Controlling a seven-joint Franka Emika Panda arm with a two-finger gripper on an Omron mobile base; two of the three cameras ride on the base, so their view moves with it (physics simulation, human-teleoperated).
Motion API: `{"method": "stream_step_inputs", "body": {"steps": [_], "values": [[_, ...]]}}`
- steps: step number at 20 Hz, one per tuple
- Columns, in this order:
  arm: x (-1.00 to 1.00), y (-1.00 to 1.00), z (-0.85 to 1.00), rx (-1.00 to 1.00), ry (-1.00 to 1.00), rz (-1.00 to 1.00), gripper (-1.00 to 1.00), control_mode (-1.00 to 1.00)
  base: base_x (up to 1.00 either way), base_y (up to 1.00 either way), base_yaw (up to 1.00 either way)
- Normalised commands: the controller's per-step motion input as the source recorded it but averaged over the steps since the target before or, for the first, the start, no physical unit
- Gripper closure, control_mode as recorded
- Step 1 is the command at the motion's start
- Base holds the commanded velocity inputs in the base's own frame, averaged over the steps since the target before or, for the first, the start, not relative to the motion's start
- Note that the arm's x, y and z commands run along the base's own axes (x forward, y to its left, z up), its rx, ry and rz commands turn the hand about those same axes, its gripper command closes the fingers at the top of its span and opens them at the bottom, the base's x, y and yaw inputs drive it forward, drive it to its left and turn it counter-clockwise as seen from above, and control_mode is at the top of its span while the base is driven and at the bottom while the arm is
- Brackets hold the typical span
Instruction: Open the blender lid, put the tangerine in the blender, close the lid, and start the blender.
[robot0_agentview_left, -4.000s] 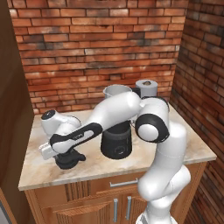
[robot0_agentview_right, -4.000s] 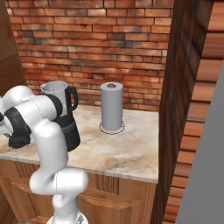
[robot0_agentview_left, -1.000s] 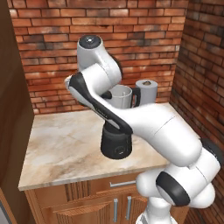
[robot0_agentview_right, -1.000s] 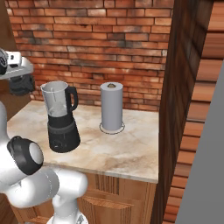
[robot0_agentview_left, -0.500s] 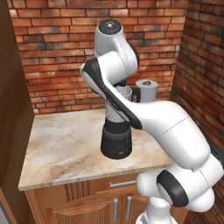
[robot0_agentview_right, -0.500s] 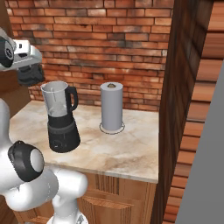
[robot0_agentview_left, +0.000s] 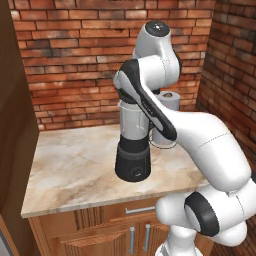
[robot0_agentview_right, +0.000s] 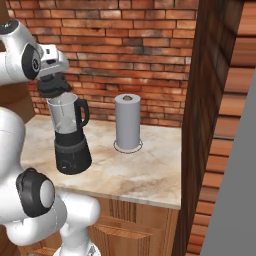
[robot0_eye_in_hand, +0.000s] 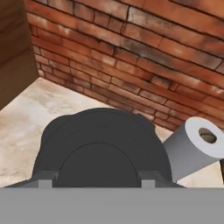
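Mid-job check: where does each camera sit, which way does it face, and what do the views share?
Left base view: behind-left, facing the counter; the white arm crosses the blender.
Right base view: behind-right; the hand holds the blender lid over the jar.
Hand view: on the hand, looking down past the lid.
Shared: paper towel roll and brick wall.

the arm (robot0_agentview_left: 200, 145) is glossy white, built of fat rounded links like swollen tubes. dark grey rings mark each joint, with a round grey cap (robot0_agentview_right: 36, 195) on the big low joint at seven o'clock in the right base view. a dark band runs along one upper link. the hand (robot0_agentview_right: 50, 57) is a white boxy block with dark grey beneath.
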Motion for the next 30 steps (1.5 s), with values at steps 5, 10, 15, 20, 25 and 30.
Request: {"method": "stream_step_inputs", "body": {"steps": [5, 10, 15, 20, 25, 30], "values": [[0.3, -0.27, 0.0, 0.0, 0.05, 0.09, 1.0, -1.0, 0.0, 0.0, 0.0], [0.37, -0.03, -0.02, 0.0, 0.19, 0.01, 1.0, -1.0, 0.0, 0.0, 0.0], [0.26, 0.0, 0.0, 0.0, 0.21, 0.0, 1.0, -1.0, 0.0, 0.0, 0.0], [0.03, 0.0, 0.0, 0.0, 0.19, 0.0, 1.0, -1.0, 0.0, 0.0, 0.0], [0.0, 0.0, -0.05, 0.0, 0.13, 0.0, 1.0, -1.0, 0.0, 0.0, 0.0], [0.0, 0.0, -0.07, 0.0, 0.07, 0.01, 1.0, -1.0, 0.0, 0.0, 0.0]]}}
